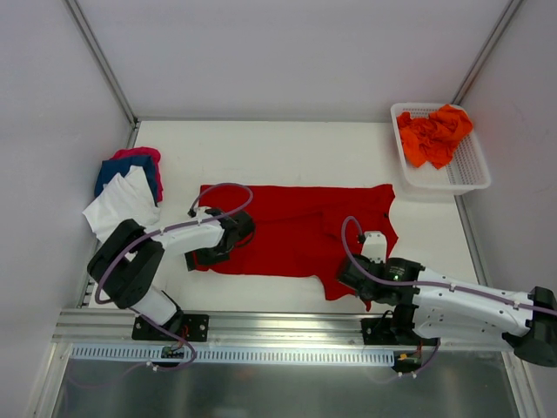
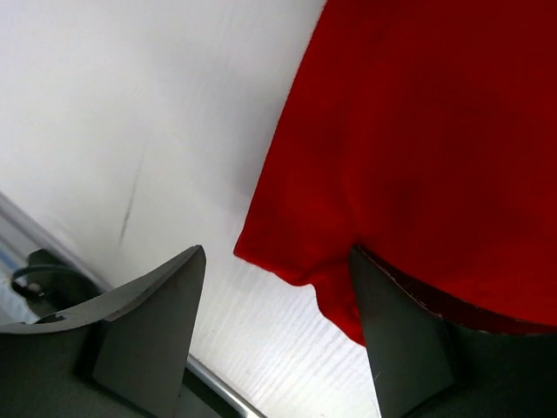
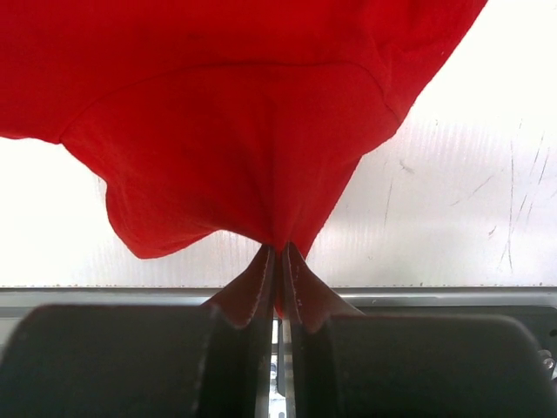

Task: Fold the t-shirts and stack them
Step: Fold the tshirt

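The deep red t-shirt [image 1: 296,228] lies spread across the middle of the table. My left gripper [image 1: 233,237] is open at its left near corner; in the left wrist view [image 2: 278,300] one finger rests against the red cloth [image 2: 418,131] and the other stands over bare table. My right gripper [image 1: 372,292] is shut on the shirt's near right sleeve, and the cloth [image 3: 244,131] bunches into the closed fingers [image 3: 280,261]. Orange t-shirts [image 1: 435,135] lie crumpled in the basket. White [image 1: 122,205], blue [image 1: 126,170] and pink [image 1: 139,154] t-shirts are stacked at the far left.
The white mesh basket [image 1: 470,174] stands at the back right corner. A metal rail [image 1: 261,326] runs along the table's near edge. White walls close in the left, back and right sides.
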Robot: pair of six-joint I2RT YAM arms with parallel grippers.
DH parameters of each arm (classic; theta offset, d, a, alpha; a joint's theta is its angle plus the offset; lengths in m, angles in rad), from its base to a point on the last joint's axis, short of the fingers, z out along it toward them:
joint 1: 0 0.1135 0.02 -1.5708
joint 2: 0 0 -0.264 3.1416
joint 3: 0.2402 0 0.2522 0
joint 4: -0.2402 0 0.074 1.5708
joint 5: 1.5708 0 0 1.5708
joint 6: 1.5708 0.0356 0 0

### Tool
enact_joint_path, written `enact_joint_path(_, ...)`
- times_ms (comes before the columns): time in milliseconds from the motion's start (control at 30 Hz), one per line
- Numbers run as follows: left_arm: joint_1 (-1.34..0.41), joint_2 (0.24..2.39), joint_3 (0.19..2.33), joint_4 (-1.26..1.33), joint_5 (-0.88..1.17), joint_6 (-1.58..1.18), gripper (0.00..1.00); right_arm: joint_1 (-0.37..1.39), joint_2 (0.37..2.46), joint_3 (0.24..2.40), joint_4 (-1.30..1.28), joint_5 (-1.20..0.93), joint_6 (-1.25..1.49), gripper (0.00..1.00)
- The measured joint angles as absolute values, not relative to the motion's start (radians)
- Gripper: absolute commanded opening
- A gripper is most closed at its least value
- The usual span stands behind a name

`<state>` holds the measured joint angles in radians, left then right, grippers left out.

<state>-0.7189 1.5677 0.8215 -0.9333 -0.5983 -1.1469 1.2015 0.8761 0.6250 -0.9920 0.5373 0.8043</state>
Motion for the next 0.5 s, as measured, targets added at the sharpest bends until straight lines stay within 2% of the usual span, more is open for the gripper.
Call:
enact_joint_path(367, -0.619, 1.441, 0.729, -0.768, -0.465, -1.038, 0.68, 1.201, 0.853, 0.623, -0.993, 0.537, 0.809, 0.06)
enact_joint_path(433, -0.613, 1.441, 0.730, -0.725, -0.449, -1.032, 0.61, 1.201, 0.853, 0.622, -0.993, 0.537, 0.809, 0.06)
enact_joint_path(467, -0.612, 1.444, 0.730, -0.697, -0.441, -1.031, 0.48, 1.201, 0.853, 0.621, -0.992, 0.537, 0.809, 0.06)
enact_joint_path(500, -0.611, 1.449, 0.731, -0.669, -0.429, -1.033, 0.43, 1.201, 0.853, 0.619, -0.992, 0.537, 0.810, 0.06)
